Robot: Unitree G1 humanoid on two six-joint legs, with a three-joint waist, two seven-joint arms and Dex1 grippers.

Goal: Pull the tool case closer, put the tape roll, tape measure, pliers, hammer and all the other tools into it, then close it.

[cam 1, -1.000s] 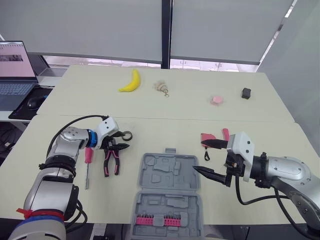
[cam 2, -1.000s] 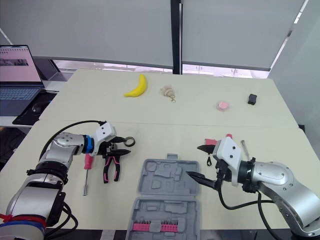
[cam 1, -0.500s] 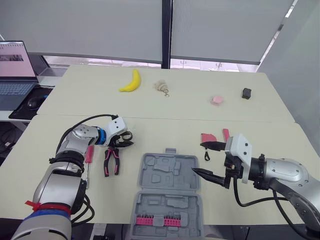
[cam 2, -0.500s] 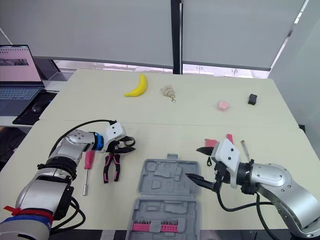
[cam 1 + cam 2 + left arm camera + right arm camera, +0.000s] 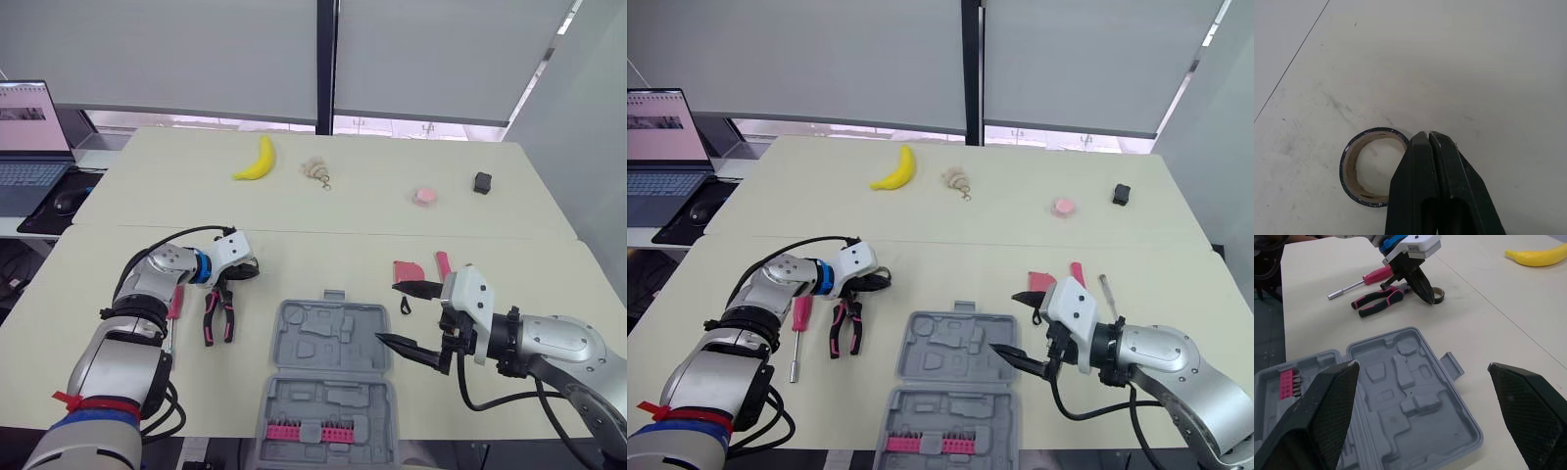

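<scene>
Left gripper (image 5: 1428, 134) has its two fingers pressed together, pinching nothing, tips down on the table (image 5: 323, 225) right at the outer rim of the tape roll (image 5: 1349, 169); touching or just off it, cannot tell. Roll lies flat, hole up, outside the fingers, not between them. Just beside this gripper, on the robot's side of it, are the pliers (image 5: 217, 315) with pink-black handles, and next to those, further out to the left, a pink-handled screwdriver (image 5: 172, 313). Farther off toward the right arm is the tool case (image 5: 333, 343), open and flat, grey moulded half empty, a pink row of bits in the half nearest the robot. Right gripper (image 5: 386, 311) hovers at the case's far side from the left gripper, fingers spread wide, holding nothing; some pink tools lie just beyond it, partly hidden, can't name them. Judgement: case looks close enough already, so the step in hand is picking up the tape roll, grasp not yet made. Next move calls for parting the left fingers, setting one inside the hole and one outside the wall, closing on the wall, then lifting and carrying it over to the case.
</scene>
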